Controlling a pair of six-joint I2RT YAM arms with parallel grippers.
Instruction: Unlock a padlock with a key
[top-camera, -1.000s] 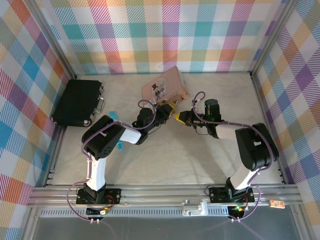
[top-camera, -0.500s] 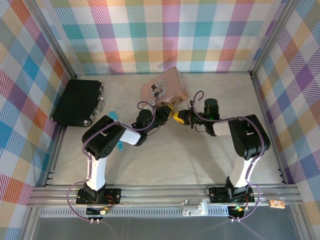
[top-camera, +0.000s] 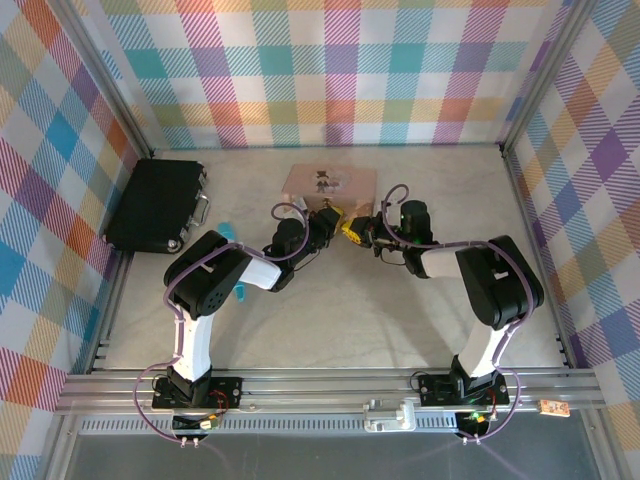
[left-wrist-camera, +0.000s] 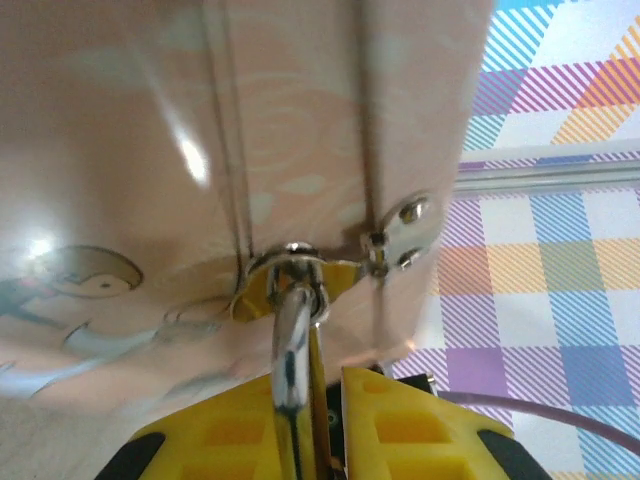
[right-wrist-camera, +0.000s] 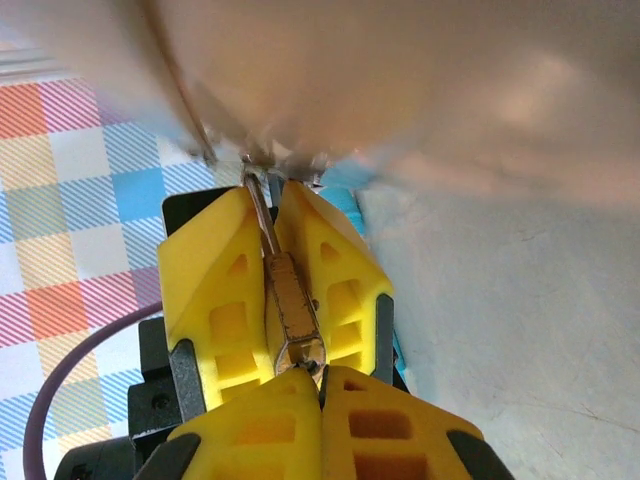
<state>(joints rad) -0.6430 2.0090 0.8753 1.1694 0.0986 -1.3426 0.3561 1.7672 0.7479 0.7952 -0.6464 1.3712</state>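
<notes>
- I am working over a pale, faintly marbled table (top-camera: 330, 320) that is filling the middle of the overhead view, with a metal rail (top-camera: 330, 385) running along its lower edge.
- Cloth walls (top-camera: 330, 70) in a bright multicoloured check are closing in the top, left and right of the frame.
- A black case (top-camera: 157, 205) is lying at the left edge of the table, well apart from my grippers.
- A pink box (top-camera: 330, 183) is sitting at upper centre. Small dark figures are showing on its lid, too small to read, and a round drawing on its side is coming through blurred in my left wrist view.
- My left gripper (left-wrist-camera: 320, 400) is pinching narrowly on the padlock (right-wrist-camera: 290, 310), its yellow fingers lying against both sides of the brass body.
- The padlock is sitting at the centre of the overhead view, just below the pink box and between my two grippers. Its silvery shackle (left-wrist-camera: 292, 350) is rising to the metal fitting (left-wrist-camera: 340, 275) on the box's edge.
- My right gripper (right-wrist-camera: 321, 388) is pressing its fingers fully together just beside the padlock's lower end. A small silvery tip is showing at their seam, and I cannot tell what it is.
</notes>
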